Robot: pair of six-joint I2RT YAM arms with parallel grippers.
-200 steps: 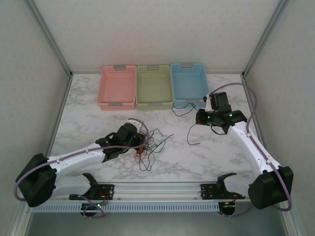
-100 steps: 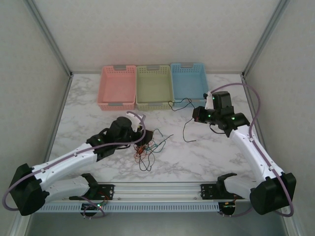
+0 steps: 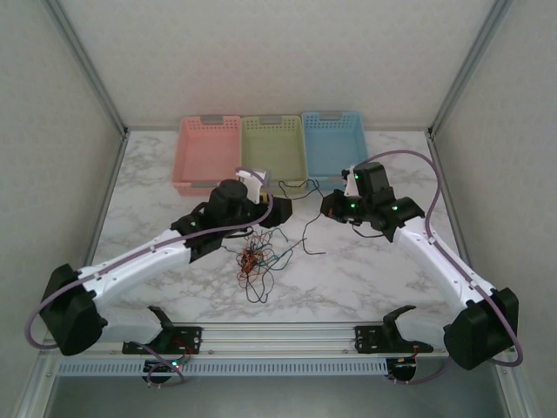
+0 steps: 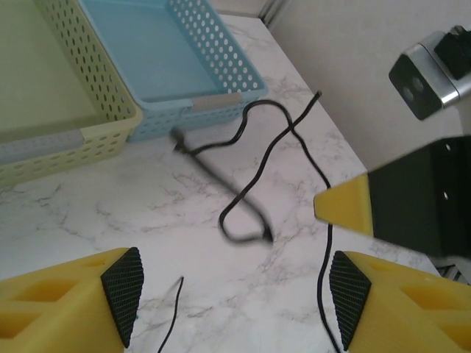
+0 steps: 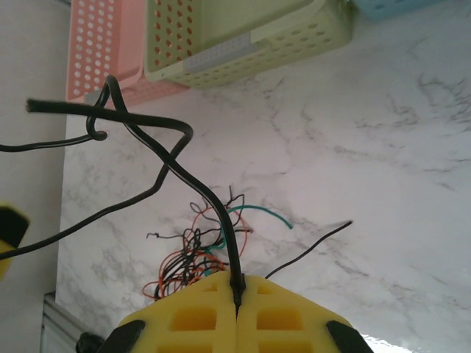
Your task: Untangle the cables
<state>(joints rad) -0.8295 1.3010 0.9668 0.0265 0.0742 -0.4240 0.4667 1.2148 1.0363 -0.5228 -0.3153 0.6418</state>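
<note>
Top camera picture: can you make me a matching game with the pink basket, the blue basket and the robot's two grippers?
Things:
1. pink basket
2. blue basket
3. left gripper
4. right gripper

Place or state:
A. shut on a black wire
B. left end of the row of baskets
C. open, jaws wide apart
D. right end of the row of baskets

Pairs: 1-B, 2-D, 3-C, 4-A.
</note>
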